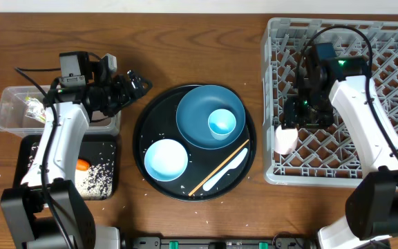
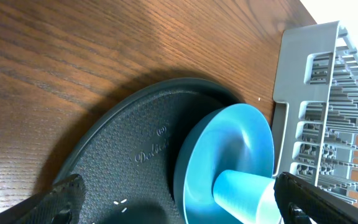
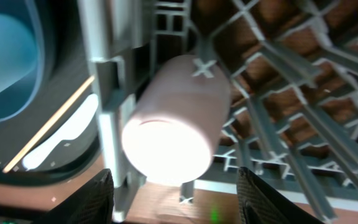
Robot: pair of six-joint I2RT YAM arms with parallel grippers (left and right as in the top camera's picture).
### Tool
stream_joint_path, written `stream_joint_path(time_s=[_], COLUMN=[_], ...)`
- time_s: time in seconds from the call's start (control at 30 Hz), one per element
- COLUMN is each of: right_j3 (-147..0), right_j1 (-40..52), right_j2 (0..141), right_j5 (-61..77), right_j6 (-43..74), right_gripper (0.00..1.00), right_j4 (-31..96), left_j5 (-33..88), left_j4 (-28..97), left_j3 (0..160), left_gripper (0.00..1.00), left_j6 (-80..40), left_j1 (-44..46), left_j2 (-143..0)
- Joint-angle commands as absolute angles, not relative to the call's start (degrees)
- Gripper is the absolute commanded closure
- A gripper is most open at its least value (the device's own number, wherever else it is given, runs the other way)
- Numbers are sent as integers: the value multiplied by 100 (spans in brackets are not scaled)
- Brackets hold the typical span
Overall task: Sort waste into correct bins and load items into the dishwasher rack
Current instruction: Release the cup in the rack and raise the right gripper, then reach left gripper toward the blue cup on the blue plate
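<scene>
The pale pink cup (image 3: 176, 124) lies on its side in the front-left corner of the grey dishwasher rack (image 1: 392, 55). My right gripper (image 3: 182, 202) is open just behind it, and neither finger touches the cup (image 1: 285, 140). My left gripper (image 1: 138, 86) is open above the table, by the round black tray's (image 1: 150, 124) back-left edge, and holds nothing. That tray carries the dark-blue plate (image 1: 199, 111) with the light blue cup (image 1: 222, 123) on it. It also holds the white and light-blue bowl (image 1: 166, 159), white spoon (image 1: 226, 169) and chopstick (image 1: 213, 174). From the left wrist I see the plate (image 2: 229, 149) and cup (image 2: 241, 196).
A clear tub (image 1: 9, 111) at the far left holds a green-yellow wrapper (image 1: 33, 104). In front of it, a flat black tray (image 1: 30, 155) holds an orange carrot (image 1: 81, 164) and white rice (image 1: 95, 178). A few grains (image 2: 120, 202) are scattered on the round tray.
</scene>
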State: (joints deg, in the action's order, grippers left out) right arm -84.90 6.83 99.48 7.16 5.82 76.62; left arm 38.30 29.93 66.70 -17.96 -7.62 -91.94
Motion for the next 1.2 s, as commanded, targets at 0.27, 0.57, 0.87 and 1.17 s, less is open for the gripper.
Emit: stream_joint_path(time_s=[0.27, 0.57, 0.87, 1.17], right_j3=[-8659, -8659, -8656, -8646], right_j1=[709, 709, 709, 709], right_j2=[8696, 8071, 8047, 8047], right_j5=[1103, 1100, 1103, 1100], right_j6=[290, 200, 207, 204], right_gripper=[41, 41, 40, 39], right_j4=[7863, 8364, 8318, 8451], left_j5=[3763, 3712, 3913, 1527], left_j4=[2941, 2204, 3201, 3365], left_j3=[6735, 6735, 6735, 6735], left_gripper=[2, 2, 2, 2], left_j6=[-1747, -1949, -2064, -3046], left_j1=[-764, -764, 263, 2558], left_j2=[-9194, -9194, -9179, -9179])
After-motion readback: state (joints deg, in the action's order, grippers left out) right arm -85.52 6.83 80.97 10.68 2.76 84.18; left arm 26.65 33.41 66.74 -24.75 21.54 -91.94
